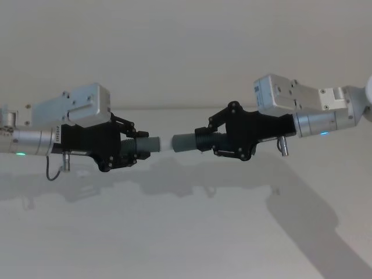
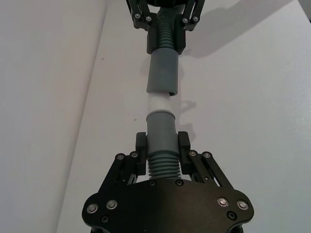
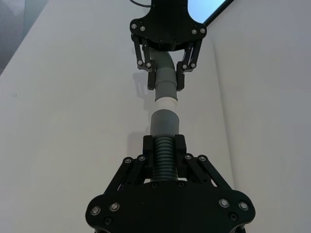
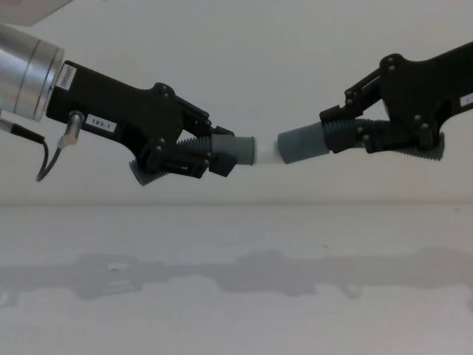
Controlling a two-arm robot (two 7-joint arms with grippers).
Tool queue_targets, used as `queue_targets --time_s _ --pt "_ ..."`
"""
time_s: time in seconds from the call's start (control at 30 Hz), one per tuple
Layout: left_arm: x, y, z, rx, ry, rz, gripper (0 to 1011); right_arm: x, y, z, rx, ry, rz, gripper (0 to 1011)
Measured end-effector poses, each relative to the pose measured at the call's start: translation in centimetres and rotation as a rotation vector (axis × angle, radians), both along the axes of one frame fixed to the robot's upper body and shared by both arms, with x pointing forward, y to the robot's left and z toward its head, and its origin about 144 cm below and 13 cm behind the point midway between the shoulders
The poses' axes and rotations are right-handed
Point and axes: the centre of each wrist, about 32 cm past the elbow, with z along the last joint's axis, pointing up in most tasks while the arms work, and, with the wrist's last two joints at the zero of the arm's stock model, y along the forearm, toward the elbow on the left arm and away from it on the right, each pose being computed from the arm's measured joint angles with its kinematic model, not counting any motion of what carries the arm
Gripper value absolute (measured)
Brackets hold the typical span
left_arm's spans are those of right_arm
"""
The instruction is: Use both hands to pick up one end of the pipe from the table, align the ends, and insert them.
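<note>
Both pipe pieces are held in the air above the white table (image 1: 174, 238), end to end. My left gripper (image 1: 136, 148) is shut on the smooth collar of the grey piece (image 1: 150, 144) with the white tip (image 4: 266, 151). My right gripper (image 1: 203, 141) is shut on the ribbed part of the other grey piece (image 1: 185, 142), whose hollow mouth (image 2: 163, 90) faces the tip. The two pieces are nearly in line. The white tip (image 2: 160, 103) reaches the rim of the mouth; how far it is inside I cannot tell.
A pale wall (image 1: 186, 52) rises behind the table's far edge. The arms' shadows lie on the table (image 4: 236, 281) below the grippers. Nothing else stands on the surface.
</note>
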Motion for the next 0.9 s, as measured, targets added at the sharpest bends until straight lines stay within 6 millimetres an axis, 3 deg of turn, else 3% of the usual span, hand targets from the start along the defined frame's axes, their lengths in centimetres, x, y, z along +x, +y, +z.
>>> queue_targets --time_s 0.9 --pt "0.0 -0.02 0.0 -0.001 0.0 0.0 343 0.08 0.07 -0.02 -0.002 0.004 0.002 233"
